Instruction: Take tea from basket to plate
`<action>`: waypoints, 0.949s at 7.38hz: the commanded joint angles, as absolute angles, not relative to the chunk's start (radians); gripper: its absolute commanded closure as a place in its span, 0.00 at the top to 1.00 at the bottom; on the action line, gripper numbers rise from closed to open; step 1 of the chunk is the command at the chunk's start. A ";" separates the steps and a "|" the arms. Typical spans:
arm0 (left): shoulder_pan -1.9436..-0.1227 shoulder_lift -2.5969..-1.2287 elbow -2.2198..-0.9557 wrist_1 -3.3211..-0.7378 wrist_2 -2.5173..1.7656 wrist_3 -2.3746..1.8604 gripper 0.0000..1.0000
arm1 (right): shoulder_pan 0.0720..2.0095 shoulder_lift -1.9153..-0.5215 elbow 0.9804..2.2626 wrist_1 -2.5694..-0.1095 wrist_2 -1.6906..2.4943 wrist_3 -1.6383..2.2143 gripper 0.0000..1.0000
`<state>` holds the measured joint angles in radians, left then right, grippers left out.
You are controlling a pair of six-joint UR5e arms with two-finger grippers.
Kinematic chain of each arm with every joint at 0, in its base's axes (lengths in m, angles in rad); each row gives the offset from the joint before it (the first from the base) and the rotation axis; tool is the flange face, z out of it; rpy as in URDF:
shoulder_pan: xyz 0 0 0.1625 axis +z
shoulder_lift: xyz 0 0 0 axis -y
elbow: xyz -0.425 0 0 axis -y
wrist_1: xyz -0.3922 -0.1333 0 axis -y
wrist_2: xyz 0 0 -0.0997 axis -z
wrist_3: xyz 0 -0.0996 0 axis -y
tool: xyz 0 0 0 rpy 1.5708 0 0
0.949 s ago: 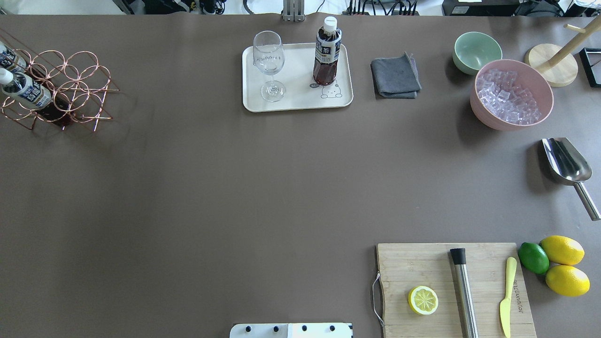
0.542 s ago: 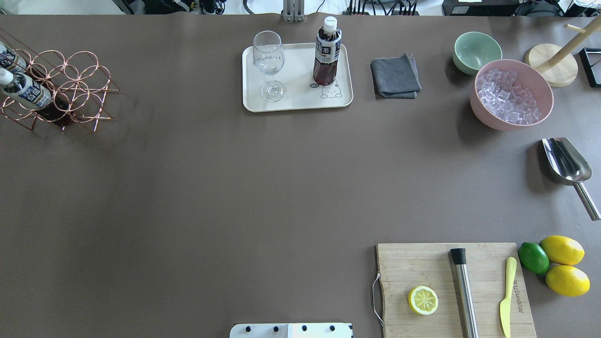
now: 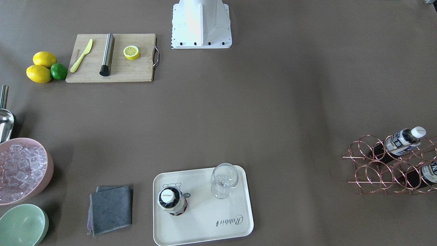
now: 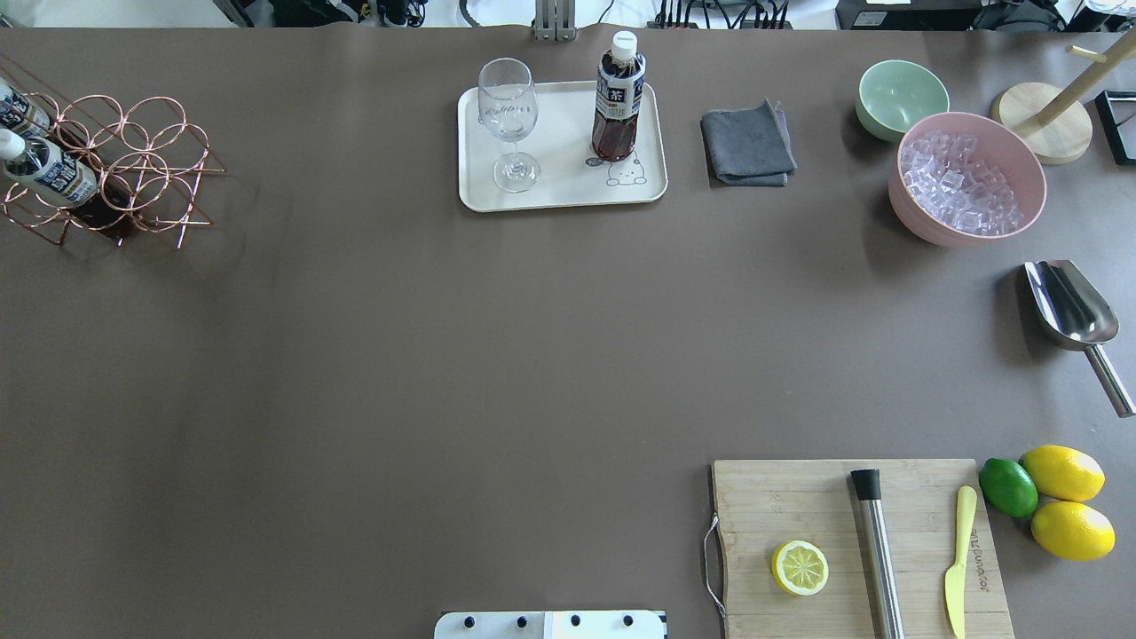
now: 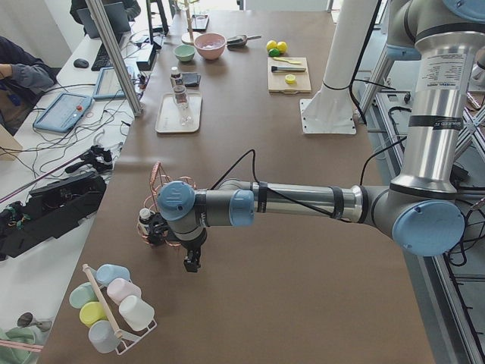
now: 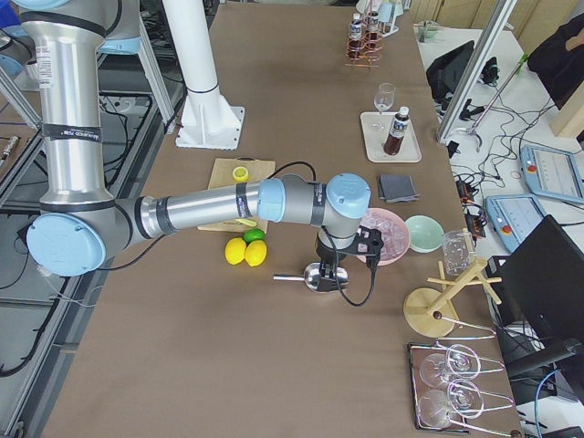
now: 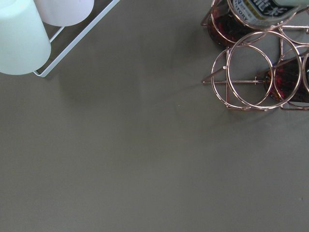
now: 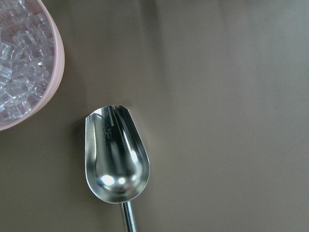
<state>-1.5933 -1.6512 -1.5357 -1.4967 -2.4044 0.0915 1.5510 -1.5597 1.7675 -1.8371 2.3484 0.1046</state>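
One tea bottle [image 4: 619, 98] stands upright on the cream plate [image 4: 568, 160], next to the bear drawing; it also shows in the front view [image 3: 172, 201]. The copper wire basket [image 4: 146, 164] sits at the table's far left and holds two more tea bottles [image 4: 49, 173] lying tilted in its rings. My left gripper [image 5: 191, 262] hangs beside the basket [image 5: 163, 182], seen only in the exterior left view; I cannot tell if it is open. My right gripper [image 6: 330, 274] hovers over a steel scoop [image 6: 315, 276]; I cannot tell its state either.
A wine glass [image 4: 508, 115] stands on the plate. A grey cloth [image 4: 747, 144], mint bowl [image 4: 901, 98], pink bowl of ice [image 4: 967, 177] and scoop [image 4: 1069, 306] lie to the right. A cutting board [image 4: 799, 497] is near right. A cup rack [image 5: 114, 307] stands beyond the basket.
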 commanded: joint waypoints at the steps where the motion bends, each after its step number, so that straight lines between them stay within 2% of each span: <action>1: -1.591 -1.649 -1.529 -1.502 -2.404 0.097 0.98 | 1.522 -1.525 1.720 -1.829 2.379 0.080 1.00; 5: -1.563 -1.644 -1.526 -1.497 -2.402 0.086 0.98 | 1.520 -1.614 1.680 -1.584 2.373 0.043 1.00; 7: -1.562 -1.646 -1.525 -1.499 -2.402 0.087 0.98 | 1.548 -1.611 1.686 -1.592 2.373 0.044 1.00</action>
